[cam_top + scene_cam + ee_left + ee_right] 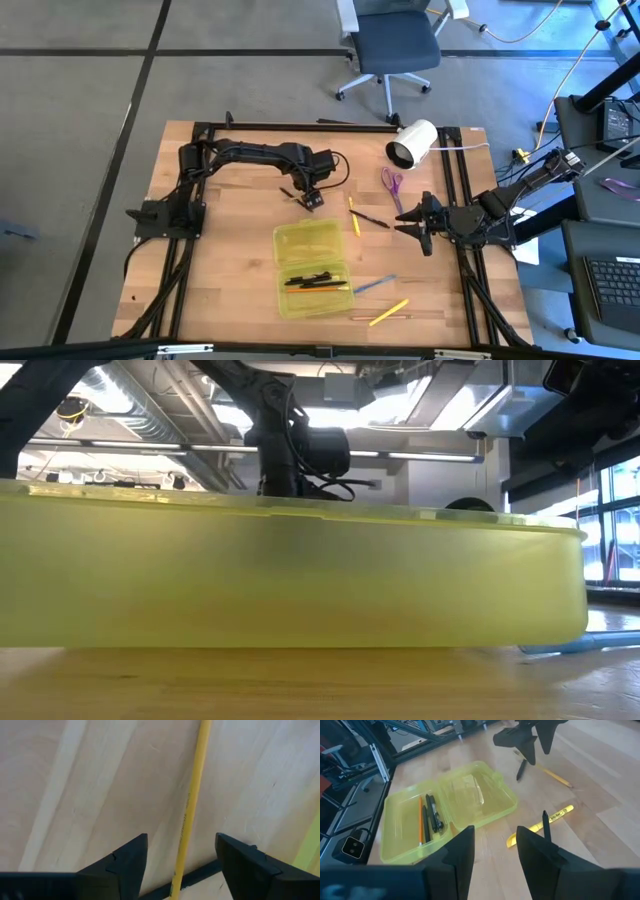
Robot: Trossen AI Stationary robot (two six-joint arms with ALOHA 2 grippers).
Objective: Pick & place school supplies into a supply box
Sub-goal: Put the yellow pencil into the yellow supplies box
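Wooden worktop [220, 280] is sitting inside a dark frame, w/ grey floor and an office chair [395, 45] beyond the far edge.

Supply box [312, 268] is lying open near the middle, a bit toward the near edge. Lid half is sitting empty on the far side; base half is holding a few dark pens and one orange pencil [420, 825], all lying lengthwise. Nothing else in it yet.

Left gripper [181, 865] is hovering low just beyond the box's far edge, fingers [127, 865] apart and straddling a thin yellow pencil [192, 800] that is lying flat on the wood; not gripping it yet as far as I can tell.

Risks, as I judge them:
- pencil is thin and round, so it is likely rolling or squirting out if the fingers are closing off-centre
- a dark stick is crossing under the pencil right at the fingers, so both may be getting pinched together
- fingertips may be jamming into the wood if coming down too low

Right gripper [495, 850] is waiting at the right side, fingers part open, holding nothing.

Still loose on the worktop: purple scissors [392, 185] to the right far side, a yellow marker [542, 826], a blue pen [372, 286]. White cylinder [412, 143] is lying at the far edge.
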